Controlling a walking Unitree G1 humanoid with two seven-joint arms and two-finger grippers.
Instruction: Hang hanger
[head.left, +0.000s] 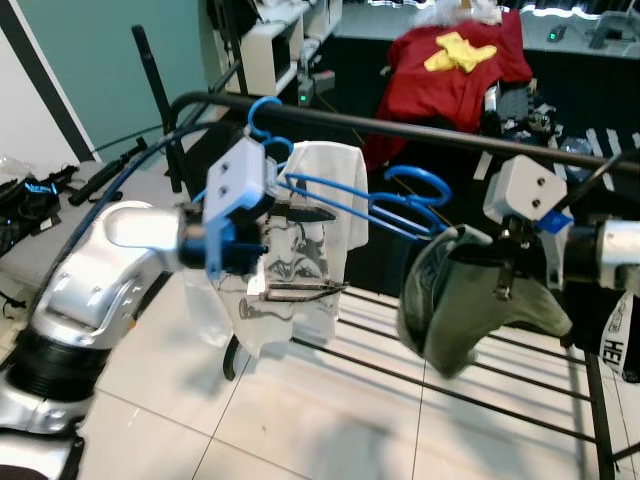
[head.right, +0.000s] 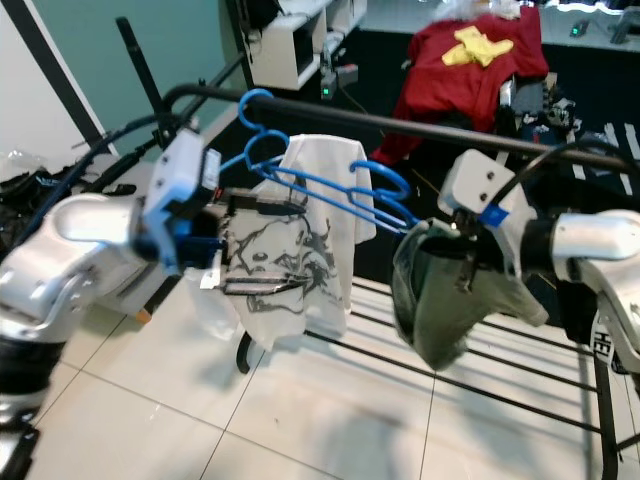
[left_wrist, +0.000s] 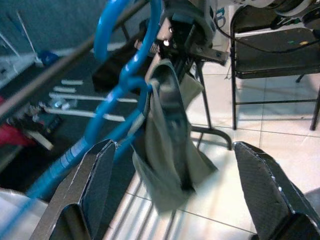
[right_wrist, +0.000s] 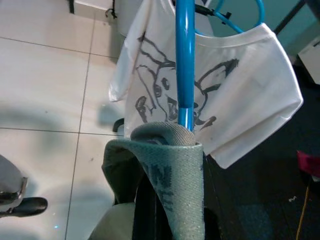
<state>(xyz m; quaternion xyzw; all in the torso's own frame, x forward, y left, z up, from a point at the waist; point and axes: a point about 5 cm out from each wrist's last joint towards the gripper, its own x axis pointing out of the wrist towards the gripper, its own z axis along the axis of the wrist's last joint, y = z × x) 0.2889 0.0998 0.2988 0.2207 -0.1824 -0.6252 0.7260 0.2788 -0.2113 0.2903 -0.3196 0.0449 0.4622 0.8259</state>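
Your left gripper (head.left: 290, 250) sits at centre-left of the left eye frame with its fingers (left_wrist: 90, 195) spread apart and nothing between them, just in front of the white printed T-shirt (head.left: 310, 240) that hangs from the black rail (head.left: 420, 130) crossing the upper half of the frame. The blue hanger (head.left: 370, 205) (you see its hook (head.left: 262, 115) curled free of the rail, just right of centre) runs rightward and down toward the grey-green garment (head.left: 460, 310) at centre-right. Your right gripper (head.left: 510, 265) is at that garment, and I cannot tell whether its fingers are apart or together; the cloth drapes over them in the right wrist view. A red shirt (head.left: 450, 65) lies in the upper background. White floor tiles (head.left: 300, 420) fill the lower frame.
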